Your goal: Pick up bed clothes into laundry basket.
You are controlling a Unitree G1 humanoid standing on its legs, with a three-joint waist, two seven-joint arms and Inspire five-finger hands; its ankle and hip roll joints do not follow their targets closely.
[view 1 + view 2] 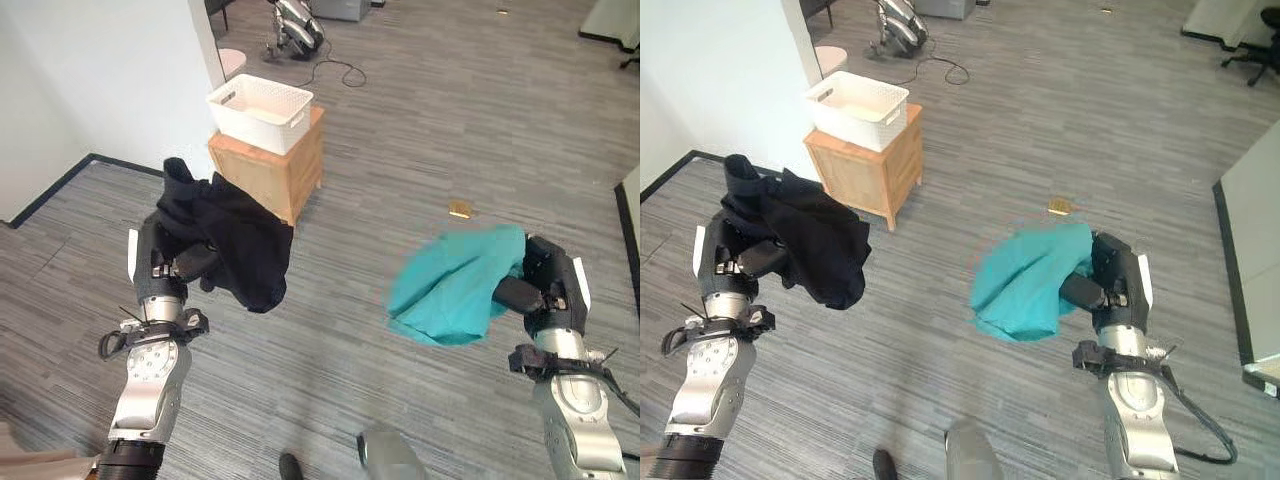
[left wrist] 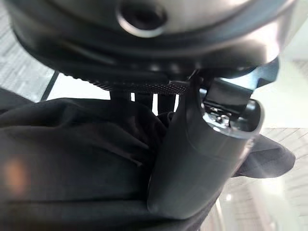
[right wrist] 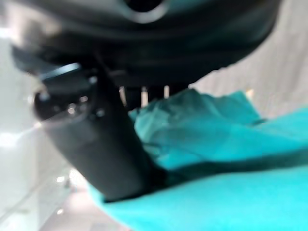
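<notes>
Grey wood-grain floor (image 1: 420, 120) extends across the scene, bounded on the robot's left by a white wall (image 1: 110, 70) with a dark skirting line. Against the wall's corner stands a small wooden cabinet (image 1: 275, 165), and on its top rests a white laundry basket (image 1: 260, 112) with perforated sides, upright, with no clothes visible inside. Beyond the cabinet, a dark and silver machine (image 1: 298, 30) sits on the floor with a black cord (image 1: 335, 72) trailing from it. A small yellowish object (image 1: 459, 209) lies on the floor well apart from the cabinet, on the robot's right.

Left robot hand (image 1: 172, 262): raised in front of the robot, fingers and thumb curled round a black garment (image 1: 235, 240), which bunches over the hand and hangs clear of the floor. In the left wrist view the thumb (image 2: 202, 159) presses into the dark folds (image 2: 72, 159).

Right robot hand (image 1: 1110, 280): raised at about the same height, gripping a teal garment (image 1: 1025, 280) that drapes from the hand toward the robot's centre, also clear of the floor. In the right wrist view the thumb (image 3: 106, 149) pins the teal cloth (image 3: 216, 154).

Both garments are held in the air, nearer the robot than the basket; the black one hangs in front of the cabinet in the head views, the teal one well to the right.
</notes>
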